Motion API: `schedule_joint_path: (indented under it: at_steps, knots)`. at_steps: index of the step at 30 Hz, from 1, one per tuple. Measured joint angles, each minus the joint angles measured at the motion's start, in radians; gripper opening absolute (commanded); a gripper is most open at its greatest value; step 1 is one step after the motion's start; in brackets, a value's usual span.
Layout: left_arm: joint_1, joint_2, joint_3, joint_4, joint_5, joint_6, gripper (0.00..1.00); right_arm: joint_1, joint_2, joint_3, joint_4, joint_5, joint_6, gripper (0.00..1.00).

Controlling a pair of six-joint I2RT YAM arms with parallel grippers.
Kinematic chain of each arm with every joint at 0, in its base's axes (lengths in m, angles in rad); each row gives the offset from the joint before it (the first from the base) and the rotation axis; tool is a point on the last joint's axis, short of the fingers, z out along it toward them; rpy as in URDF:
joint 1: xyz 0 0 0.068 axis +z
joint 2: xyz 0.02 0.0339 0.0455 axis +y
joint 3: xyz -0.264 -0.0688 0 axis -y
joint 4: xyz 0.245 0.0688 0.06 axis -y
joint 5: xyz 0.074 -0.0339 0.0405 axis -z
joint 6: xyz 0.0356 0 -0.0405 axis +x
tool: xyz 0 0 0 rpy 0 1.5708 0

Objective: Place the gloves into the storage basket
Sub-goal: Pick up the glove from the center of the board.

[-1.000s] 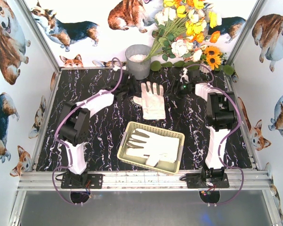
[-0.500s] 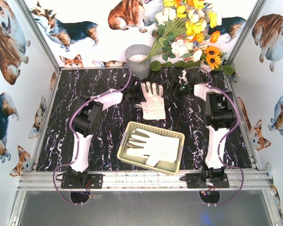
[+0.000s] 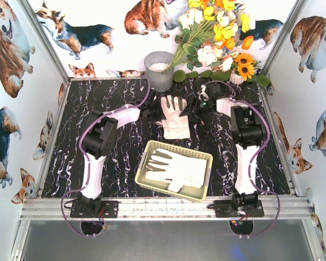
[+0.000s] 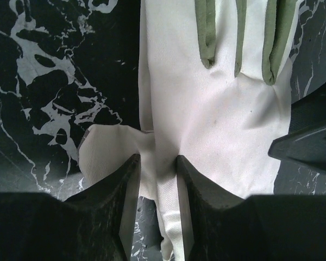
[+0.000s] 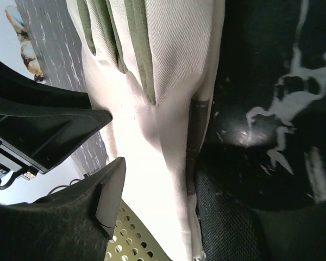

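Note:
A white glove (image 3: pixel 176 122) with grey-olive fingertips lies flat on the black marble table behind the cream storage basket (image 3: pixel 176 145). White gloves (image 3: pixel 176 169) lie inside the basket. My left gripper (image 3: pixel 155 113) is at the glove's left edge. In the left wrist view it (image 4: pixel 157 163) is shut on a raised fold of the glove (image 4: pixel 223 109). My right gripper (image 3: pixel 191 107) is at the glove's right edge. In the right wrist view it (image 5: pixel 157 185) is open, jaws straddling the glove's edge (image 5: pixel 168 65), with the basket (image 5: pixel 130 239) below.
A grey metal bucket (image 3: pixel 158 70) stands right behind the glove. A bunch of artificial flowers (image 3: pixel 217 38) spreads over the back right. The right gripper's finger (image 4: pixel 309 147) shows across the glove in the left wrist view. Corgi-print walls enclose the table.
My left gripper has moved right to the glove's left edge. My right gripper has moved left to the glove's right edge. The glove and the basket have stayed in place.

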Motion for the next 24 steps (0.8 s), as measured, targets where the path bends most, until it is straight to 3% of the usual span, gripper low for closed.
schedule_joint_path:
  at_steps: [6,9,11,15,17,24]
  knots:
    - [0.004,-0.021,-0.047,0.036,0.006,-0.008,0.25,0.029,0.023,0.001,0.038,-0.043,0.040,0.54]
    - [0.005,-0.023,-0.053,0.048,0.012,-0.011,0.25,0.036,0.034,0.001,0.060,-0.063,0.056,0.48]
    - [0.005,-0.023,-0.055,0.051,0.016,-0.014,0.25,0.040,0.039,0.001,0.072,-0.069,0.061,0.39]
    - [0.006,-0.023,-0.058,0.058,0.022,-0.019,0.27,0.051,0.049,0.001,0.080,-0.060,0.060,0.10]
    - [0.007,-0.025,-0.062,0.064,0.028,-0.019,0.29,0.057,0.050,-0.001,0.082,-0.053,0.060,0.00]
    - [0.008,-0.081,-0.133,0.088,0.044,-0.026,0.42,0.080,-0.002,-0.027,0.048,0.024,-0.007,0.00]
